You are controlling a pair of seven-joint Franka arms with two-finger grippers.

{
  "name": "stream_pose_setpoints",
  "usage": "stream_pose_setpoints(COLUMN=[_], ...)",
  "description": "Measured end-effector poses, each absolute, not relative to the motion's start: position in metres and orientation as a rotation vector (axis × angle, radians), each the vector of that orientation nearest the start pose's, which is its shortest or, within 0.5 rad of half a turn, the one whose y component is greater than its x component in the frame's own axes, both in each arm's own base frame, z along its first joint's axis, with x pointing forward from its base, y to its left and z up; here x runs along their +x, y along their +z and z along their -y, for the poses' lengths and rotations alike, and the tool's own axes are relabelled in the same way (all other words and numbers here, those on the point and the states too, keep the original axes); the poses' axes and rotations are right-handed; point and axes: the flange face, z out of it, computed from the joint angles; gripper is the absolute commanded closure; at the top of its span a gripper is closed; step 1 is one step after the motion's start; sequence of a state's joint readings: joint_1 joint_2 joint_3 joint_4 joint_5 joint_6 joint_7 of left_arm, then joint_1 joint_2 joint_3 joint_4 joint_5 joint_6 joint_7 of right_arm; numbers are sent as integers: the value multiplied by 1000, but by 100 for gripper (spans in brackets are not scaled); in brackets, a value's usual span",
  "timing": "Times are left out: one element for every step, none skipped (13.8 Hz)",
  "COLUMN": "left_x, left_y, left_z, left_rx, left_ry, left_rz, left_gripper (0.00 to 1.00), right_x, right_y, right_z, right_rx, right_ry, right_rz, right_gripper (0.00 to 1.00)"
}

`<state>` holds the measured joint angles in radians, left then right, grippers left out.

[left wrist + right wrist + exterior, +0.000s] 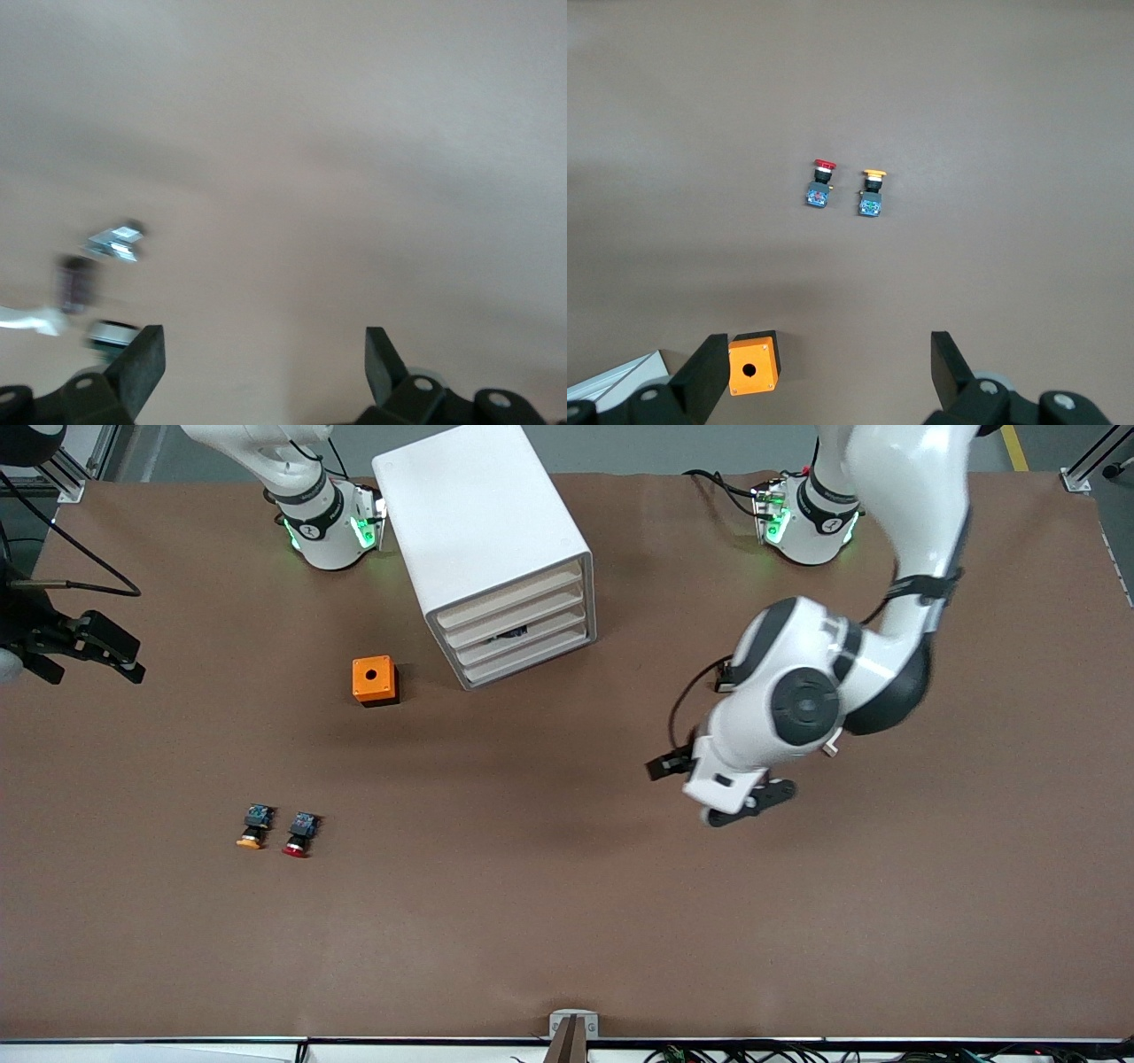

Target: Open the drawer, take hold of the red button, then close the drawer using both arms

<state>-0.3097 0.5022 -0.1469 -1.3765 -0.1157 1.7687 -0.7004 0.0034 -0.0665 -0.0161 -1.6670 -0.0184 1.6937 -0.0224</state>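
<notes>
Lying shut, the drawer [521,634] is faced toward the left gripper [722,788], held wide over bare table; right gripper [84,651], also wide, is parked.

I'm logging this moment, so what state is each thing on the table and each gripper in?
drawer: shut, like the other three in the cabinet.
button: lying on its side on the table, beside the orange-yellow button.
orange cube: hole facing up.
left gripper: open, over bare table.
right gripper: open, waiting at the right arm's end.
</notes>
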Motion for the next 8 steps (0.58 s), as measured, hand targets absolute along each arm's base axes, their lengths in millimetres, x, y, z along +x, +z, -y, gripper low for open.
stream_pose_setpoints(left_x=[628, 630, 631, 630, 629, 627, 625, 621], left_y=[440, 459, 475, 488, 499, 508, 513, 517], left_z=[268, 243, 222, 205, 190, 178, 164, 151], left_rx=[-3196, -3198, -3195, -3191, -3190, -3188, -3175, -3163], left_ry=[293, 277, 258, 243, 231, 218, 205, 196], left_rz=[398, 339, 284, 241, 212, 195, 177, 159], left_gripper=[1, 1, 1, 1, 1, 1, 1, 1], right_x=[545, 544, 544, 544, 544, 544, 544, 544], right_y=[626, 625, 625, 626, 626, 627, 627, 628], right_z=[9, 9, 9, 9, 9, 10, 10, 10], right_rx=[-3158, -3158, -3158, -3158, -3158, -3159, -3158, -3158], right_ry=[-137, -128, -125, -125, -126, -128, -129, -131], right_rz=[24, 27, 31, 38, 51, 58, 61, 61], right_gripper=[0, 0, 0, 0, 0, 0, 0, 0])
